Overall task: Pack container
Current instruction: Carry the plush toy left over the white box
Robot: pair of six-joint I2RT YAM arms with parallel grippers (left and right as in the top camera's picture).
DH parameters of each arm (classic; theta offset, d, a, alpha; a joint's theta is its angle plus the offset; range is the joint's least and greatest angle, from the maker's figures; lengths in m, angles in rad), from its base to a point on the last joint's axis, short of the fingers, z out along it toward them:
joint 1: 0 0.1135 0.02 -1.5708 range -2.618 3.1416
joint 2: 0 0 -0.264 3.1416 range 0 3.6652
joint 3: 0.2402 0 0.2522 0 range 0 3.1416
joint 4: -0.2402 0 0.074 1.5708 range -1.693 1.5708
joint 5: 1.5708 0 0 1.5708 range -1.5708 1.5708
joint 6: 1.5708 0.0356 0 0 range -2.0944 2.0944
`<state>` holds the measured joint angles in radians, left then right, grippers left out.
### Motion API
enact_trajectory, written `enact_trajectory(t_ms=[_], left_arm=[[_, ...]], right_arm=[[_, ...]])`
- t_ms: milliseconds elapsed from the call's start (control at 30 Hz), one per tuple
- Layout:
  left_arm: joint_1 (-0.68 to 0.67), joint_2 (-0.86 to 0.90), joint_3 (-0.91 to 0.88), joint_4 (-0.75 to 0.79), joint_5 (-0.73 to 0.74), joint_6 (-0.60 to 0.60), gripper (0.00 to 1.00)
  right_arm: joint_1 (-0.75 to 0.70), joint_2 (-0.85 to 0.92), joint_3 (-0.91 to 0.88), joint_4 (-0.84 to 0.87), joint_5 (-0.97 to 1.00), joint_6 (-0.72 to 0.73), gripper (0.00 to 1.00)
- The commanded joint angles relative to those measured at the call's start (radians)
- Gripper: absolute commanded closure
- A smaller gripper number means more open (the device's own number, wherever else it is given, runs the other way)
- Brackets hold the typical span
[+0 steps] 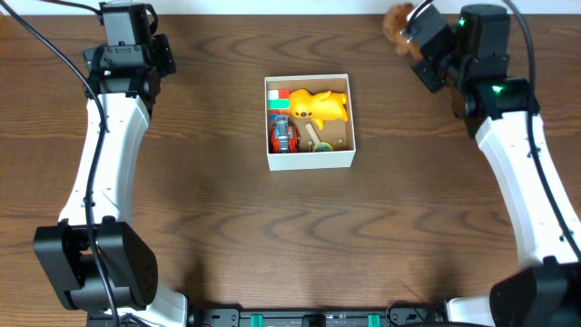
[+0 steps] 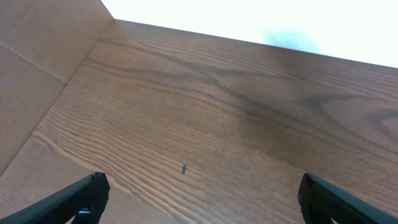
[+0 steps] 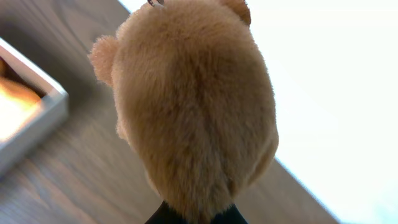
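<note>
The container (image 1: 309, 160), a square white box with a tan bottom, sits at the table's middle. It holds a yellow plush toy (image 1: 320, 105), a red and grey toy (image 1: 282, 136) and other small items. Its corner also shows in the right wrist view (image 3: 37, 118). My right gripper (image 1: 410, 34) is at the back, right of the middle, shut on a tan furry plush bear (image 3: 193, 106), which fills the right wrist view and shows in the overhead view (image 1: 398, 20). My left gripper (image 2: 199, 196) is open and empty over bare wood at the far left.
The dark wooden table (image 1: 227, 236) ends at a white edge along the back (image 2: 249, 25). A tan cardboard-like surface (image 2: 37, 68) stands at the left of the left wrist view.
</note>
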<state>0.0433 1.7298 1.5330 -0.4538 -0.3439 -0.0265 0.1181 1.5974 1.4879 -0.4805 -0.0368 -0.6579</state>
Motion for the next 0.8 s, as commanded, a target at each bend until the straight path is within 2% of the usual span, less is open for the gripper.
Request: enact_trajectory(t_ms=[0, 133, 367, 767], left_arm=[[0.0, -0.018, 0.018, -0.003, -0.008, -0.005, 0.02], [0.0, -0.018, 0.018, -0.003, -0.008, -0.005, 0.02], [0.0, -0.018, 0.018, -0.003, -0.008, -0.005, 0.02], [0.0, -0.018, 0.018, -0.003, -0.008, -0.005, 0.02]], right_arm=[[0.047, -0.027, 0.032, -0.002, -0.206, 0.013, 0.99], [0.1, -0.027, 0.034, -0.027, -0.304, 0.012, 0.99], [0.183, -0.024, 0.034, -0.195, -0.304, -0.034, 0.99], [0.243, 0.045, 0.034, -0.345, -0.272, -0.113, 0.99]])
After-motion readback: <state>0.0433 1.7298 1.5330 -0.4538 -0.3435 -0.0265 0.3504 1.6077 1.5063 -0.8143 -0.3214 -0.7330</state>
